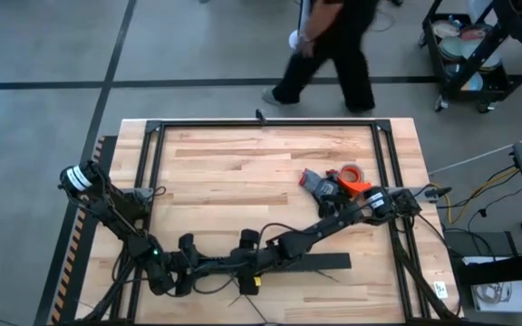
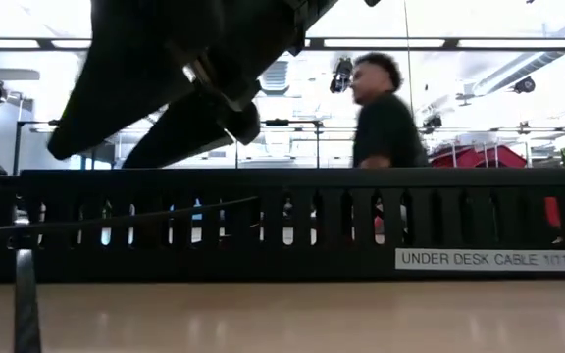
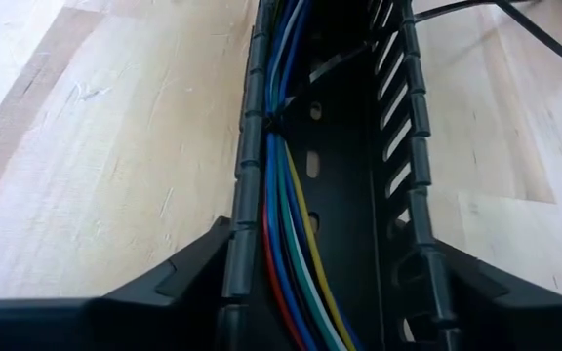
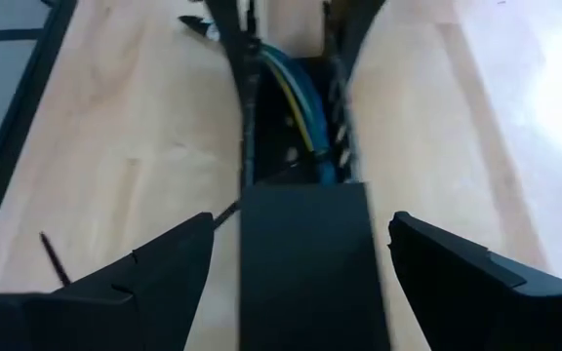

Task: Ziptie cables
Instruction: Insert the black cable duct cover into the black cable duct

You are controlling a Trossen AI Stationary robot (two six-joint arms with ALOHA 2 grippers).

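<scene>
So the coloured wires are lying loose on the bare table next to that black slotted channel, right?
Not quite. The left wrist view shows the coloured wires lying inside the black slotted channel, between its two toothed walls, not on the table beside it.

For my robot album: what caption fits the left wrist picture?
Left hand straddles the black duct, open, with coloured cables running inside along it.

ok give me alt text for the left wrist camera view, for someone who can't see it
A bundle of coloured cables runs lengthwise inside an open black slotted duct, cinched by a thin dark ziptie partway along. The left end effector straddles the duct, one dark finger on each side, above a pale wooden table.
</scene>
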